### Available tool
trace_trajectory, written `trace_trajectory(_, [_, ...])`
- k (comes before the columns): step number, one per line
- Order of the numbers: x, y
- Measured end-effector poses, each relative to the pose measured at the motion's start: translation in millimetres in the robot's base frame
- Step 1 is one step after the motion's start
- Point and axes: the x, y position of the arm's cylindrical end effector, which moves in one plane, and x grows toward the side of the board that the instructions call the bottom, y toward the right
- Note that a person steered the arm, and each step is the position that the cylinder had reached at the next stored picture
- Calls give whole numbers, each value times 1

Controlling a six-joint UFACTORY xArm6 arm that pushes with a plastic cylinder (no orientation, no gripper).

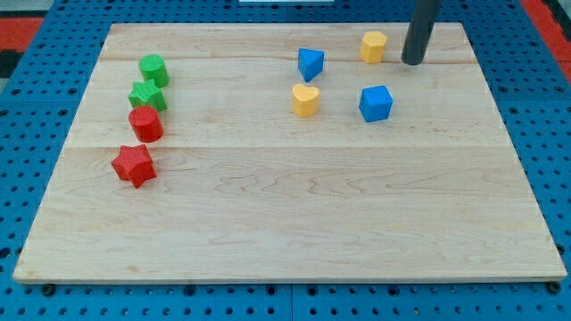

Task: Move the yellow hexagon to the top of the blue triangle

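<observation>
The yellow hexagon [374, 45] sits near the view's top, right of centre. The blue triangle [310, 63] lies to its left and slightly lower, with a gap between them. My tip [413, 61] rests on the board just right of the yellow hexagon, close to it but apart. The rod rises out of the view's top.
A yellow heart [305, 100] lies below the blue triangle. A blue cube [376, 103] lies below the hexagon. At the view's left stand a green cylinder [153, 69], a green star [146, 94], a red cylinder [145, 124] and a red star [134, 165]. The wooden board [285, 223] sits on a blue pegboard.
</observation>
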Motion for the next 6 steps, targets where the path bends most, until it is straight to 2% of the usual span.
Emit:
trace_trajectory(2, [-24,-38])
trace_trajectory(3, [-28,-30])
trace_trajectory(6, [-41,-107])
